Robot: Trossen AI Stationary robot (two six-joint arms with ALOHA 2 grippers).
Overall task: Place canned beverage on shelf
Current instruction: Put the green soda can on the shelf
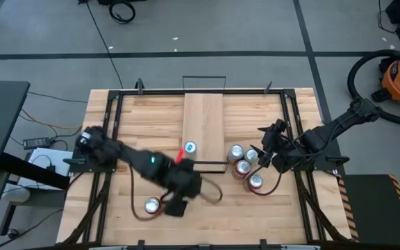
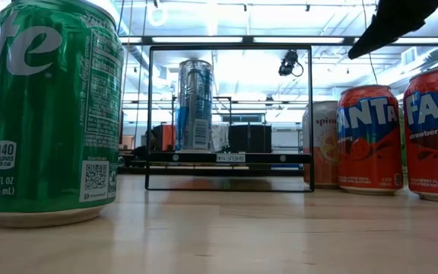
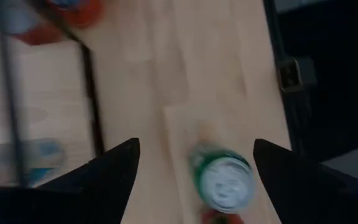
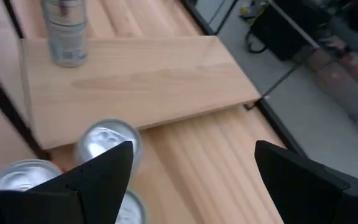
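Green and huge in the low view, a soda can (image 2: 49, 114) fills the 9 o'clock side, standing upright on the table (image 2: 226, 236). Past it, a tall silver-blue can (image 2: 195, 105) stands on the shelf (image 2: 230, 157) inside its black wire rail. At 3 o'clock stand two red Fanta cans (image 2: 369, 139) and a pale orange can (image 2: 322, 144).

From above, the shelf (image 1: 203, 128) runs down the table's middle toward 12 o'clock, with the silver-blue can (image 1: 189, 147) near its 6 o'clock end. The left end effector (image 1: 177, 205) hangs high at about 6 o'clock, just beside the green can (image 1: 151, 205). The right end effector (image 1: 269, 142) sits at 3 o'clock, next to a cluster of four cans (image 1: 244, 165).

Left wrist view: both dark fingers (image 3: 114, 171) are spread wide, empty, with the green can (image 3: 224, 180) below and between them.

Right wrist view: fingers (image 4: 101, 171) likewise apart, gripping nothing; silver can tops (image 4: 107, 142) lie near them, and the silver-blue can (image 4: 64, 30) stands on the shelf (image 4: 148, 78) beyond.
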